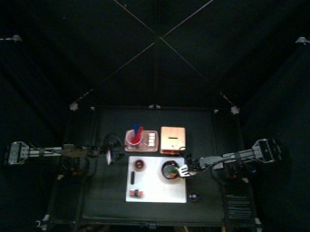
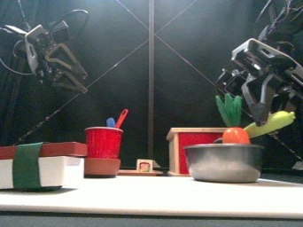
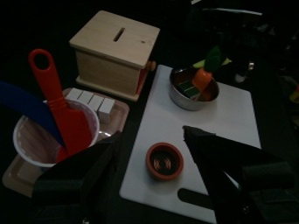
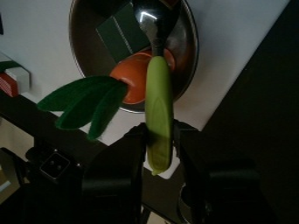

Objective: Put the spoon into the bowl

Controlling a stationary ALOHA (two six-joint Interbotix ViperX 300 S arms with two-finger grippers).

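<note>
A yellow-green spoon [image 4: 156, 114] is being gripped by its handle in the right gripper [image 4: 158, 153], its silver tip hanging over the metal bowl [image 4: 117, 52], where a toy carrot [image 4: 131, 74] is lying. The left gripper [image 3: 149, 166] is being held high, jaws spread wide, beside the white board [image 3: 222, 131] near a red cup [image 3: 52, 140].

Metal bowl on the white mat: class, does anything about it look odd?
Yes. The round metal bowl already holds a toy carrot whose green leaves spill over the rim, so the yellow-green-handled spoon, gripped by the right gripper, is lowered into an occupied bowl.
</note>
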